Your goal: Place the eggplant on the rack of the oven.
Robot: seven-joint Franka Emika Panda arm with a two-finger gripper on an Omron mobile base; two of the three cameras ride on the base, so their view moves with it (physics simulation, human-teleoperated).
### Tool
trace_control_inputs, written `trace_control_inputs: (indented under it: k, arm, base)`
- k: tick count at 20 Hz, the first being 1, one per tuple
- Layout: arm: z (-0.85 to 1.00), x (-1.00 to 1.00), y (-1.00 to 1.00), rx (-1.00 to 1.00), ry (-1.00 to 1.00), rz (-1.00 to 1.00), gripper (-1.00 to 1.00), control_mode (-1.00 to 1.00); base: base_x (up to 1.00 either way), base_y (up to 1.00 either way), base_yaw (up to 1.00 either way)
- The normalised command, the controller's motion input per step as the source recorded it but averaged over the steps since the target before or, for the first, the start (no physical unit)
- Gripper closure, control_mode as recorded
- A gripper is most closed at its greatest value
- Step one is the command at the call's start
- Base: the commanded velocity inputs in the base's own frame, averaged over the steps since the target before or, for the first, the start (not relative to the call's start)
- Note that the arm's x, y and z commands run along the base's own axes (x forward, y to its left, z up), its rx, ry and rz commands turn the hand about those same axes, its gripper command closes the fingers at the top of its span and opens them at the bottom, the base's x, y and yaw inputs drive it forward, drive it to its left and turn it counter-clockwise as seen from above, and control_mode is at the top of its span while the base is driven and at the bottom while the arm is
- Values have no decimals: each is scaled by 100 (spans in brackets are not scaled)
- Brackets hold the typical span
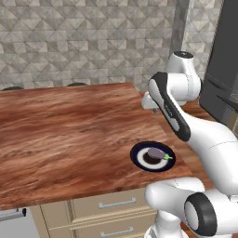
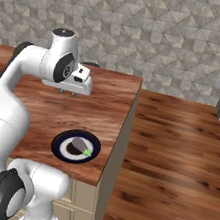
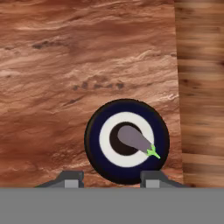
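One eggplant (image 3: 134,139) is seen lying on the plate (image 3: 94,139); the end effector (image 2: 67,92), partly open and empty, is held above the desk (image 1: 69,130). Opening and lowering are called for next.

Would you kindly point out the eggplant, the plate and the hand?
eggplant (image 3: 133,138): hand view, purple body.
plate (image 3: 94,140): hand view, dark-blue rim, left side.
hand (image 2: 67,93): right base view, between the fingertips.

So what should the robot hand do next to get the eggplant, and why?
Probably come straight down toward the eggplant and open wider on the way. The eggplant lies untouched on the plate near the counter's corner, and the gripper hangs well above it, holding nothing, with its fingers clearly apart. It has to reach the eggplant before any trip to the oven.
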Motion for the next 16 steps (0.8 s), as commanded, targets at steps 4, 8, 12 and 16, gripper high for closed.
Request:
trace_control_inputs:
  k: [4, 8, 12, 16]
  arm:
    - [-10, 1, 1, 0, -1, 0, -100, -100]
    - [-41, 0, 0, 1, 0, 0, -100, -100]
    - [-86, 1, -2, -3, 3, 8, -100, -100]
    - [-82, 11, -26, -9, -3, 14, -100, -100]
  base:
    - [0, 0, 0]
    - [0, 0, 0]
    - [0, 0, 0]
    - [0, 0, 0]
